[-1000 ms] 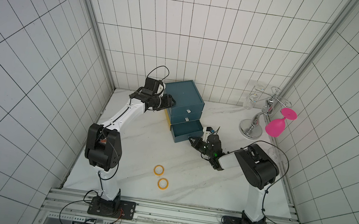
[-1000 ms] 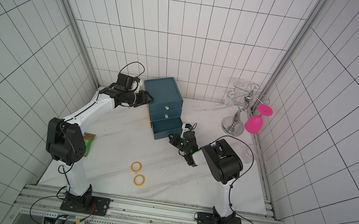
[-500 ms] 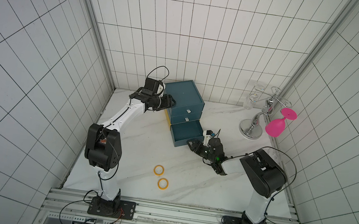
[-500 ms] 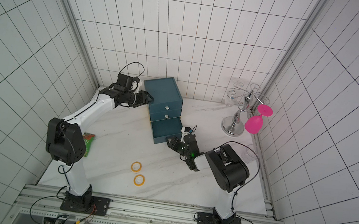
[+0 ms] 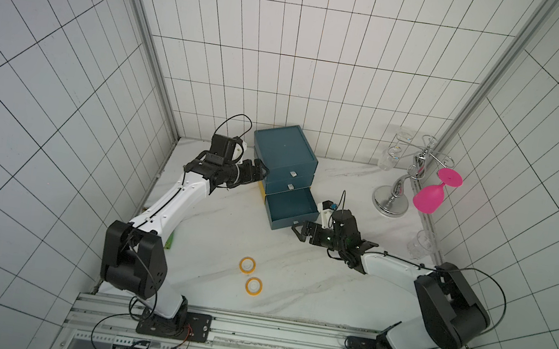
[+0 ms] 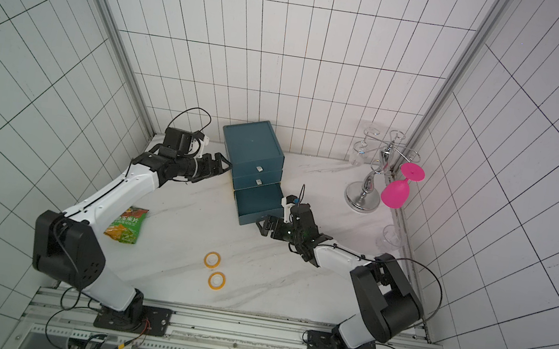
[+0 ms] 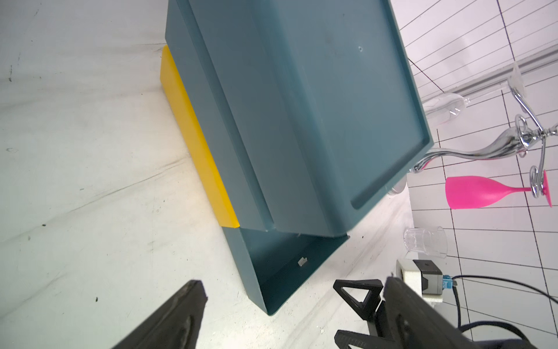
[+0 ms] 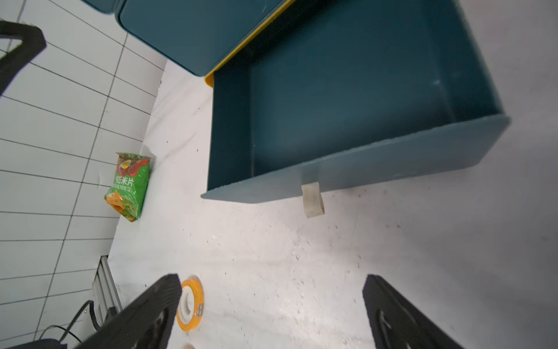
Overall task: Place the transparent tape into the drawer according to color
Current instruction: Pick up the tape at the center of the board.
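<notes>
Clerk: Moved since a second ago. Item one: your right fingers (image 8: pixel 142 320), then pinched shut at the front of the bottom drawer (image 5: pixel 288 205), now spread wide and holding nothing, just short of its pale pull tab (image 8: pixel 312 199). Item two: your left fingers (image 7: pixel 169 320), also wider than before, parted beside the yellow side of the cabinet (image 5: pixel 286 146) and gripping nothing. Whether they touch it cannot be told.

Operator: Tape?

Clerk: Orange-yellow tape rolls (image 5: pixel 247 265), two, flat on the desk (image 5: pixel 309 292), close together, well apart from the cabinet, seen in both top views. One shows just beside a right finger in the right wrist view.

Operator: Drawers?

Clerk: Bottom drawer pulled out, teal floor showing. The two above it are pushed in.

Operator: Sundries?

Clerk: Snack bag (image 6: pixel 126 224) on the desk by your left arm. Glass rack (image 5: pixel 399 193) with a pink glass (image 5: pixel 428 199) hanging from it, near the right wall.
</notes>
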Action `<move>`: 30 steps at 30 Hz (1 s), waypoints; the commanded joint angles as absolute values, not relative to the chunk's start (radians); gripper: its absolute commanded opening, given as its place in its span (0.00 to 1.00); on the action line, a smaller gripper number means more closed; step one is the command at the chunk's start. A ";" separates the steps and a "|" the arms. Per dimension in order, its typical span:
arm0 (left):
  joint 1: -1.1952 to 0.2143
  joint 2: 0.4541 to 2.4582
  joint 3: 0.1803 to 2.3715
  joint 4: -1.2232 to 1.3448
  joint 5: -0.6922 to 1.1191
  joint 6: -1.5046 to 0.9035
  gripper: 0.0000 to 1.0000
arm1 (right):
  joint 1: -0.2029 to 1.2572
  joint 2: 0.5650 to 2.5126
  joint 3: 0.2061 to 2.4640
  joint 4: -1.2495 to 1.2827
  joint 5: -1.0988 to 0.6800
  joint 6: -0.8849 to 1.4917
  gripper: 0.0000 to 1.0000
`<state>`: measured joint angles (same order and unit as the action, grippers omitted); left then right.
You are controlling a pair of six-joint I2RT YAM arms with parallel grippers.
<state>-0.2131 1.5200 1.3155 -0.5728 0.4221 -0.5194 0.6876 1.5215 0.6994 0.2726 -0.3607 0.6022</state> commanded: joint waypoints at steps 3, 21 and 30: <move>-0.214 1.408 1.168 -0.596 0.417 -0.510 0.98 | 0.693 1.451 0.732 0.042 -0.377 0.488 0.99; -0.523 1.343 0.856 -0.796 0.196 -0.600 0.82 | 0.692 1.379 0.752 -0.185 -0.409 0.384 0.99; -0.574 1.391 0.795 -0.834 0.108 -0.624 0.62 | 0.693 1.361 0.729 -0.192 -0.418 0.386 0.99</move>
<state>-0.5743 1.3743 0.8078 -0.8307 0.1539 -0.6147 0.6876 1.3930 0.7200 -0.1703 -0.4076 0.3981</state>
